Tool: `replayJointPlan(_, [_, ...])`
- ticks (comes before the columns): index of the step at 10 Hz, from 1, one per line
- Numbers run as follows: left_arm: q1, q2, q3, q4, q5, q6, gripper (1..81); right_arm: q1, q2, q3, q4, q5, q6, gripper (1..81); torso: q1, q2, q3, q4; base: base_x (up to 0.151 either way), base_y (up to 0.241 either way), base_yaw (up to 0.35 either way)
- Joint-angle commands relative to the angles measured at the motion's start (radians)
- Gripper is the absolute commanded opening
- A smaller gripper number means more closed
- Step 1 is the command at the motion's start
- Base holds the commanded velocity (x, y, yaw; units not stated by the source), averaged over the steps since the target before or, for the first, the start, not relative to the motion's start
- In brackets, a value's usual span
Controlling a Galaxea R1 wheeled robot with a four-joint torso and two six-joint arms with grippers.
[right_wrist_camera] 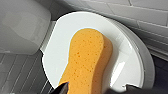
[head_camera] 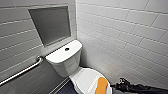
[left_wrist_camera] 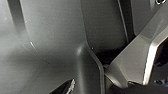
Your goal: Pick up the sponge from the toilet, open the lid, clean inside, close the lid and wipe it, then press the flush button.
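Observation:
The white toilet (head_camera: 65, 65) stands in the corner, its tank (right_wrist_camera: 20, 27) against the wall. A small dark flush button (head_camera: 66, 49) sits in the middle of the tank top. The oval lid (head_camera: 83, 78) is down, and the orange sponge (head_camera: 101, 85) lies flat on it. My right gripper (right_wrist_camera: 97, 90) hovers open just over the sponge (right_wrist_camera: 87, 57), with a dark fingertip (right_wrist_camera: 61, 88) on either side of its near end and the lid (right_wrist_camera: 62, 37) around it. In the head view my right arm (head_camera: 132, 88) reaches in low from the right. The left wrist view shows dark parts of my own body.
A metal grab bar (head_camera: 22, 71) runs along the left wall beside the tank. A grey recessed panel (head_camera: 51, 23) sits above the tank. White tiled wall (head_camera: 125, 37) closes in tight on the toilet's right. Dark floor (head_camera: 65, 89) shows left of the bowl.

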Motion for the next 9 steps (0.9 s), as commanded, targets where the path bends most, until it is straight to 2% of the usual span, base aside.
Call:
replayJointPlan(1, [0.002,-0.007,0.016,-0.015,0.071,0.002,81.1,0.110,0.034,-0.067,0.028,-0.044,0.003,81.1,0.000,0.000,0.000,0.000,0.000,0.000,0.000])
replayJointPlan(2, [0.005,-0.007,0.016,-0.015,0.071,0.002,81.1,0.111,0.065,-0.105,0.031,-0.044,0.003,81.1,0.000,0.000,0.000,0.000,0.000,0.000,0.000])
replayJointPlan(4, [0.006,-0.007,0.016,-0.017,0.072,0.001,81.1,0.125,0.102,-0.145,0.029,-0.044,0.008,81.1,0.000,0.000,-0.091,0.000,0.000,0.000,0.000])
replayJointPlan(6, [0.014,-0.008,0.016,-0.017,0.071,0.002,81.1,0.142,0.116,-0.161,0.029,-0.046,0.019,81.1,0.000,-0.001,-0.135,0.000,0.000,0.000,0.000])
replayJointPlan(7, [0.014,-0.007,0.013,-0.017,0.071,0.002,81.1,0.151,0.116,-0.161,0.029,-0.046,0.020,81.1,0.000,-0.001,-0.078,0.000,0.000,0.000,0.000])
replayJointPlan(8, [0.014,-0.004,0.009,-0.017,0.071,0.001,81.1,0.157,0.117,-0.161,0.029,-0.046,0.026,81.1,0.001,0.000,-0.103,0.000,0.000,0.000,0.000])
replayJointPlan(9, [0.016,-0.002,0.007,-0.017,0.071,0.002,81.1,0.157,0.120,-0.161,0.026,-0.044,0.028,81.1,0.001,0.000,-0.109,0.000,0.000,0.000,0.000])
